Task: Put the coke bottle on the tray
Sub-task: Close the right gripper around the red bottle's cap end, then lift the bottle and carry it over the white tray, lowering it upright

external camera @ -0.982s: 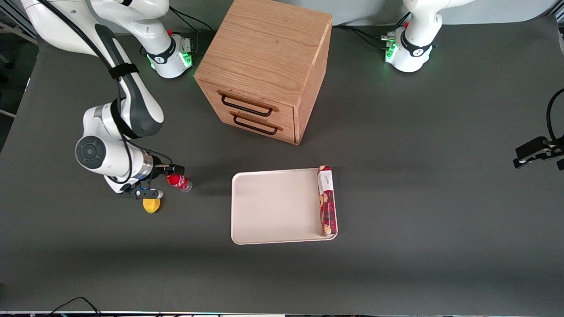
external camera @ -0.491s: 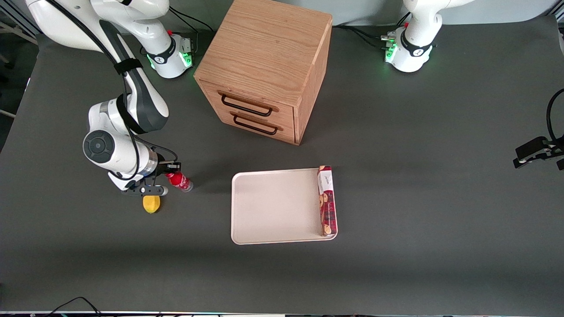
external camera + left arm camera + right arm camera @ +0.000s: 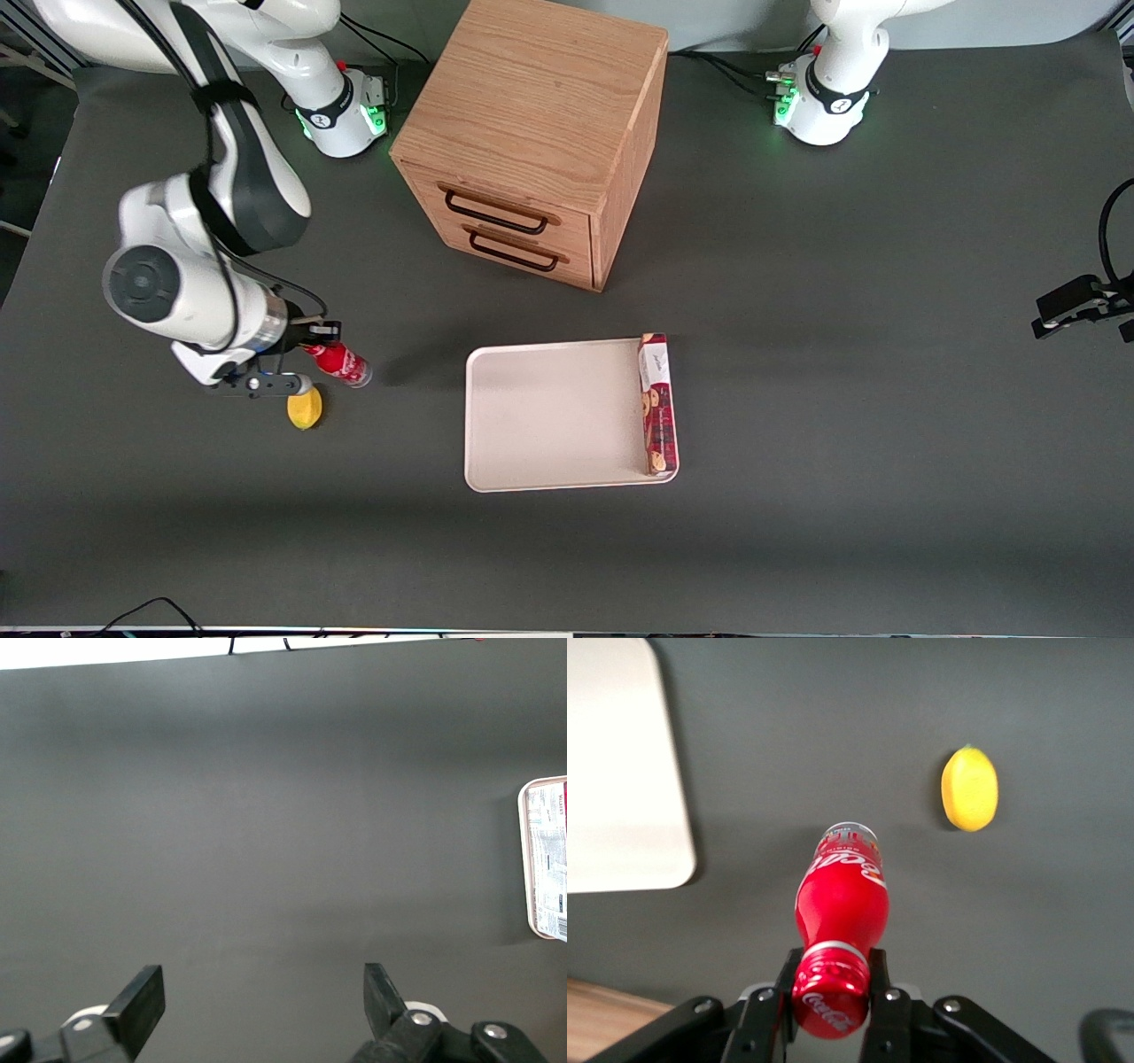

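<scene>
My right gripper (image 3: pixel 312 341) is shut on the neck of the coke bottle (image 3: pixel 339 363), a tiny red bottle with a red cap and clear base. It holds the bottle tilted and lifted off the table, toward the working arm's end. In the right wrist view the fingers (image 3: pixel 766 1010) clamp the bottle (image 3: pixel 840 904) just below its cap. The cream-white tray (image 3: pixel 549 416) lies flat at the table's middle, apart from the bottle; its corner shows in the right wrist view (image 3: pixel 620 797).
A yellow lemon (image 3: pixel 305 409) lies on the table just nearer the front camera than the gripper, also in the wrist view (image 3: pixel 969 788). A long red biscuit box (image 3: pixel 657 404) lies along one edge of the tray. A wooden two-drawer cabinet (image 3: pixel 532 142) stands farther back.
The right arm has risen, lifting the coke bottle off the table. The lemon and tray have not moved.
</scene>
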Robot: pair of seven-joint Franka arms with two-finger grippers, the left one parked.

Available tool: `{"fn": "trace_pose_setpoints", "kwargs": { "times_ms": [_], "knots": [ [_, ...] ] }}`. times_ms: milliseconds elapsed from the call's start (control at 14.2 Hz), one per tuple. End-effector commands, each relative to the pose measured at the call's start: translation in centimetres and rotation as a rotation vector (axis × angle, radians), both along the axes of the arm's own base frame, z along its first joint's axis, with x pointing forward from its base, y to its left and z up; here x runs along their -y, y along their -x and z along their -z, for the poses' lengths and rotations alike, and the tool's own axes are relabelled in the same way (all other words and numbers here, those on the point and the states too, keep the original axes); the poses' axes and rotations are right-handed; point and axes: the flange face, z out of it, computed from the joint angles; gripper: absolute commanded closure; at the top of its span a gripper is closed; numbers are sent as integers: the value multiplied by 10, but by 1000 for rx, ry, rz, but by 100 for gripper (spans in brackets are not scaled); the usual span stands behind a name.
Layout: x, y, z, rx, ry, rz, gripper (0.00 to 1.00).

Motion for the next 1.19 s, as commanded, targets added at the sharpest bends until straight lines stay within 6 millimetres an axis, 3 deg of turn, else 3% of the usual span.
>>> {"fn": "trace_pose_setpoints", "kwargs": {
  "times_ms": [0, 140, 351, 491, 772, 982, 1123],
  "knots": [
    [-23, -7, -69, 22, -21, -3, 100],
    [-52, -9, -93, 12, -64, -19, 100],
    [-117, -22, -78, -4, -68, 114, 100],
    [-161, -30, -41, -23, -64, 186, 100],
    [-212, -39, 26, 24, -48, 277, 100],
    [-232, -42, 75, 88, 18, 307, 100],
    [-251, -34, 95, 104, 41, 295, 100]
  ]
}}
